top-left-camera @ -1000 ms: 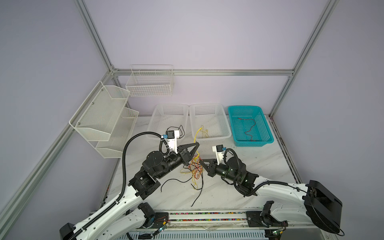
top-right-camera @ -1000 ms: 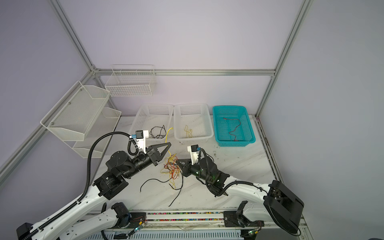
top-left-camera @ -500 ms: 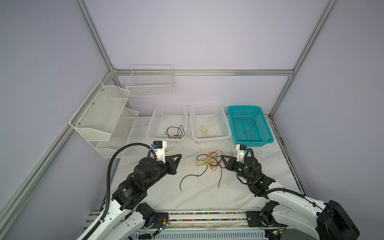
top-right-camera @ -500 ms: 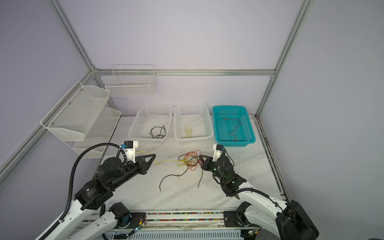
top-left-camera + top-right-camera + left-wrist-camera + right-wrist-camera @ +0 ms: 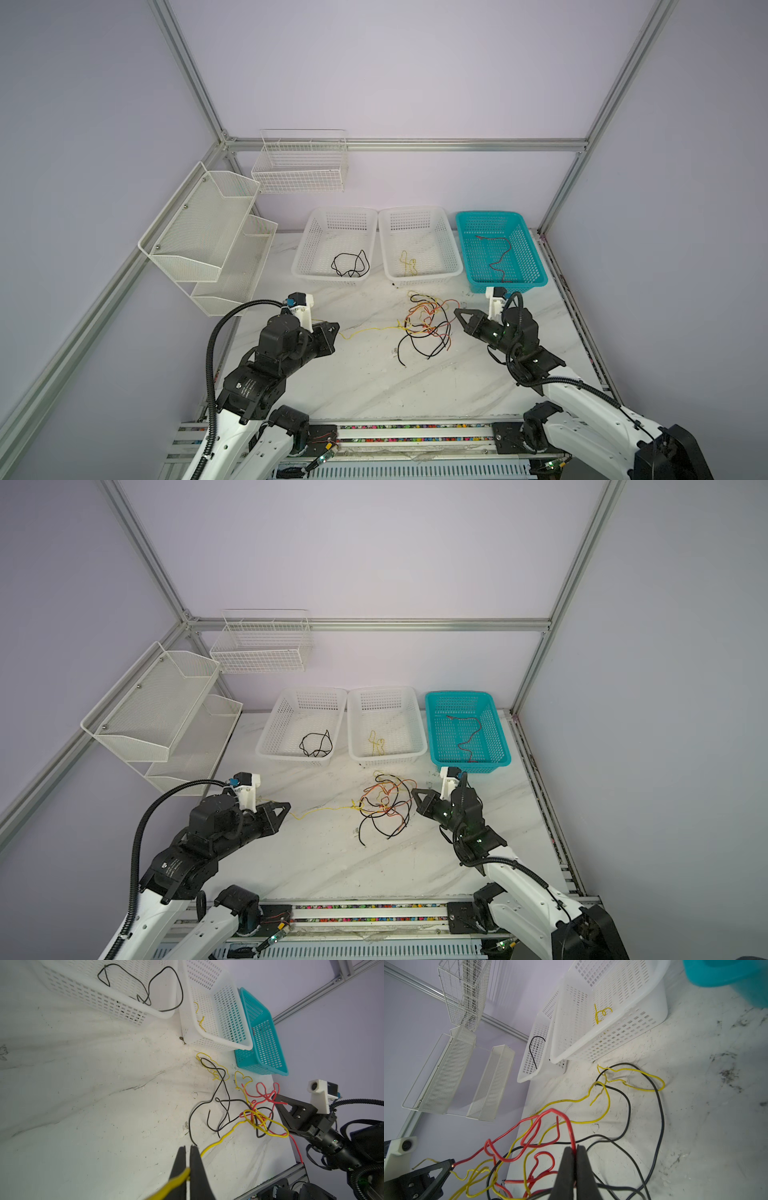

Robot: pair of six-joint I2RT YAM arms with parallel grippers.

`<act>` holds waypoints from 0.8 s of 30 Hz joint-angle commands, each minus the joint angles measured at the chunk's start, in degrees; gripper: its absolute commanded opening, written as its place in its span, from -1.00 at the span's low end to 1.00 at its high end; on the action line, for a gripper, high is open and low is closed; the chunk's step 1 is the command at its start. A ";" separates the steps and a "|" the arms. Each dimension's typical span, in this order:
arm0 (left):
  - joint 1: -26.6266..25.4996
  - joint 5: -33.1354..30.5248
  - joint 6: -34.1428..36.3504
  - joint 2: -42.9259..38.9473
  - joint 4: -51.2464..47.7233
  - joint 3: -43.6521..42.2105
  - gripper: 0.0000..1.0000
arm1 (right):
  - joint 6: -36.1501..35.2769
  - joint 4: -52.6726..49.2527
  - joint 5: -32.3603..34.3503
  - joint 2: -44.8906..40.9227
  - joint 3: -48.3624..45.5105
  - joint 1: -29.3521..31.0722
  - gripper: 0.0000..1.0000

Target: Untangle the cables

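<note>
Marble tabletop [image 5: 374, 386] lies open behind my pincers. Wrist views alone show left pincer [image 5: 188, 1148] clamping yellow cable [image 5: 216, 1142], right pincer [image 5: 574, 1149] red cable [image 5: 570, 1128].

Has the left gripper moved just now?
Yes: the left gripper went leftward, from in front of the middle white basket to in front of the left white basket, gripping the yellow cable.

**Soft, even light; blur close to the wrist lenses**

We see bright, diffuse light from above, with faint shadows on the table [image 5: 374, 386]. In the wrist views straight lines bow at the edges, and the teal basket [image 5: 726, 972] and right gripper [image 5: 574, 1148] look soft.
</note>
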 commanded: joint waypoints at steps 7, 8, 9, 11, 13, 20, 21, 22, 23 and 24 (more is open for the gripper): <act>4.66 8.18 0.53 5.63 3.52 -1.78 -1.00 | -7.50 -6.97 -3.34 -3.70 4.16 -6.31 -1.00; 4.66 11.72 0.52 7.04 5.69 -2.51 -1.00 | -7.51 -5.44 -6.07 -3.69 4.38 -6.30 -1.00; 4.66 13.83 0.07 8.24 6.78 -2.72 -0.91 | -7.88 -4.97 -7.80 -3.61 4.82 -6.32 -1.00; 4.66 17.67 -0.53 9.97 9.49 -2.54 -0.63 | -9.65 -4.96 -11.82 -3.01 6.39 -6.15 -1.00; 4.66 20.35 -0.88 10.39 11.41 -1.96 -0.25 | -11.09 -6.15 -12.89 -3.00 7.78 -5.88 -1.00; 3.93 26.02 1.39 11.71 11.90 4.45 0.48 | -12.78 -8.63 -12.78 -1.73 10.47 -4.66 -1.00; 3.36 26.59 1.70 12.12 11.98 5.11 0.50 | -12.95 -8.56 -12.87 -1.15 10.79 -4.13 -1.00; 2.59 26.98 2.14 12.40 12.16 5.80 0.51 | -13.21 -8.10 -13.33 -0.56 11.10 -3.35 -1.00; 1.37 26.94 2.51 12.84 12.54 6.12 0.52 | -13.39 -7.65 -13.88 -0.19 11.49 -2.33 -1.00; 0.07 26.75 2.81 13.25 12.93 6.24 0.54 | -13.40 -7.18 -14.09 -0.02 11.77 -1.36 -1.00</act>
